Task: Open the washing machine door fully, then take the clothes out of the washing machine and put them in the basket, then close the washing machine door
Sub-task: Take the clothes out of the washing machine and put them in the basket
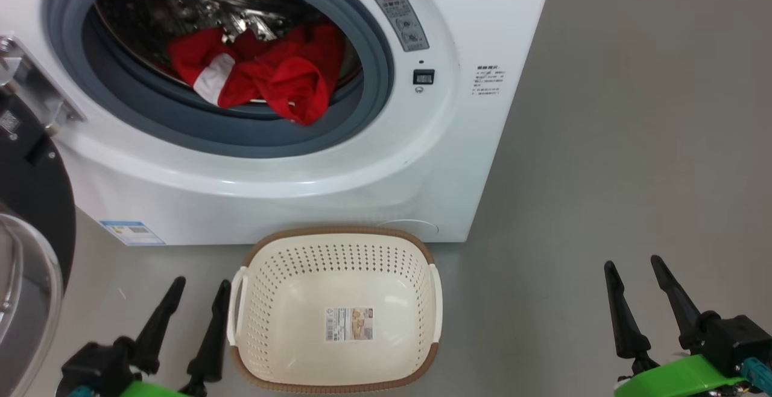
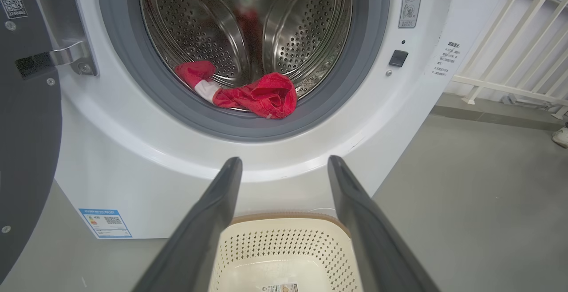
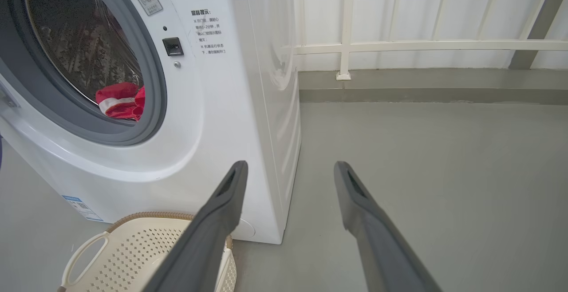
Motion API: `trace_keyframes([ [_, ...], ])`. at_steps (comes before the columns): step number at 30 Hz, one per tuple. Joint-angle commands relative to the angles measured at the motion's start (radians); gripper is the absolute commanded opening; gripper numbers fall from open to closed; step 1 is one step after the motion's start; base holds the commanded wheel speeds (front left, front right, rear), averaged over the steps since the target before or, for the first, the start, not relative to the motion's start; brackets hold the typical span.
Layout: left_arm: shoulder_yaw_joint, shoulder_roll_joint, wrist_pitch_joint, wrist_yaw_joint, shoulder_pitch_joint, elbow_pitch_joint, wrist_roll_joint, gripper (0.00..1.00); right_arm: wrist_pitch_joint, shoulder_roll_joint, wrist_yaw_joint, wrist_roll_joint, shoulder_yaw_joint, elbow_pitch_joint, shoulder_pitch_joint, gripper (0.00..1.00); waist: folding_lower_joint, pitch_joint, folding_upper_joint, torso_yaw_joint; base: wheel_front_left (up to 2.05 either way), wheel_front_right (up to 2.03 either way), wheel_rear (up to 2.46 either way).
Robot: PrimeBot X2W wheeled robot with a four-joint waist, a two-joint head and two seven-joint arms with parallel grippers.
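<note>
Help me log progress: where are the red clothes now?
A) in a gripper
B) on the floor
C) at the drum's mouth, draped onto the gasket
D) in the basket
C: the clothes lie in the opening of the washing machine, one fold over the gasket; the basket has none.

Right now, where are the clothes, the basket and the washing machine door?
the clothes (image 1: 289,77), head view, on the red fabric
the basket (image 1: 338,230), head view, on its brown far rim
the washing machine door (image 1: 36,192), head view, on its black rim
</note>
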Motion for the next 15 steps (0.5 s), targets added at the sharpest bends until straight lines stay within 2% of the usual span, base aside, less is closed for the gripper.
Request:
trace_keyframes([
  [1, 0.029, 0.023, -0.005, 0.001, -0.053, -0.013, -0.001, 1.0, -0.009, -0.008, 0.005, -0.006, 0.028, -0.027, -0.04, 1.0, 0.0, 0.015, 0.0, -0.006, 0.0, 0.0, 0.0],
  [8, -0.039, 0.042, -0.005, 0.001, -0.23, 0.073, -0.014, 1.0, -0.009, -0.005, 0.005, -0.006, 0.038, -0.035, -0.078, 1.0, 0.0, 0.098, 0.0, -0.026, 0.0, 0.0, 0.0],
  [15, -0.132, 0.078, -0.004, 0.001, -0.522, 0.271, -0.072, 1.0, -0.009, -0.004, 0.005, 0.032, 0.067, -0.038, -0.134, 1.0, 0.0, 0.198, 0.0, -0.059, 0.0, 0.0, 0.0],
])
